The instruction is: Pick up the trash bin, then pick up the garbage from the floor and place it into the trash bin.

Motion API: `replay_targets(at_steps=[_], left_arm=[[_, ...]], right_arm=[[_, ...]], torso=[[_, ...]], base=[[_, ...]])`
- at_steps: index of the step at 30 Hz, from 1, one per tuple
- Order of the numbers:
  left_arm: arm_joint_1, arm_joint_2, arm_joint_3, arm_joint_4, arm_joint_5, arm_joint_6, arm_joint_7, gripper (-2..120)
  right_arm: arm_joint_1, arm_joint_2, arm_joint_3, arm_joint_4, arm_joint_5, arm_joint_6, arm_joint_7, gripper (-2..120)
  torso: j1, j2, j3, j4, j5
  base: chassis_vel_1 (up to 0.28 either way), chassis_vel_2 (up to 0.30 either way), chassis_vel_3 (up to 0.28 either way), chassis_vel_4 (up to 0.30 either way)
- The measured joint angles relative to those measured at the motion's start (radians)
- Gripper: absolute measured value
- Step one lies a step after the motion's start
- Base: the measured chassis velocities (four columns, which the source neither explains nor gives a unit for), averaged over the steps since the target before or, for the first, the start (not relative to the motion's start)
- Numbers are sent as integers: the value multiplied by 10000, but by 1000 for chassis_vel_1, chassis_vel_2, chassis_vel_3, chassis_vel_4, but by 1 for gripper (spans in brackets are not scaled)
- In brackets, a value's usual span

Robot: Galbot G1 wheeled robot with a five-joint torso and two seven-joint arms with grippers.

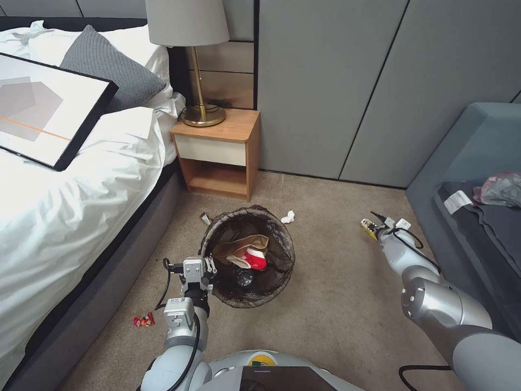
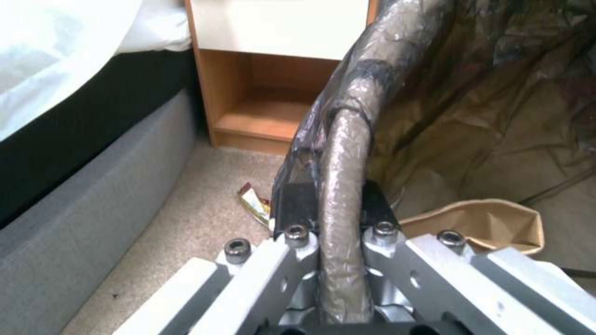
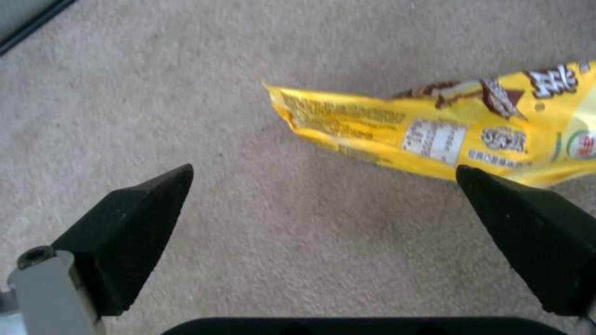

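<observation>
Our left gripper pinches the trash bin rim; our right gripper gapes wide, yellow snack packet beyond one fingertip. Closing now risks missing it.

Trash bin: round, dark liner over rim, containing tan paper bag and red-and-white wrapper. On the carpet: tissue wad at 1 o'clock of bin, yellow snack packet at 3 o'clock, red wrapper at 8 o'clock.
</observation>
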Motion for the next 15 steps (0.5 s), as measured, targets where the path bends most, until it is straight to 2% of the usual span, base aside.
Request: replay_targets(at_steps=[10, 12, 15], left_arm=[[0, 0, 0, 0, 0, 0, 0, 0], [0, 0, 0, 0, 0, 0, 0, 0], [0, 0, 0, 0, 0, 0, 0, 0]], right_arm=[[-148, -104, -3, -23, -11, 141, 206, 100], [-302, -180, -14, 13, -11, 201, 197, 100], [-387, -195, -27, 24, -12, 249, 167, 100]], torso=[[0, 0, 0, -3, 6], [0, 0, 0, -5, -3], [0, 0, 0, -6, 6]], base=[[0, 0, 0, 0], [0, 0, 0, 0], [0, 0, 0, 0]])
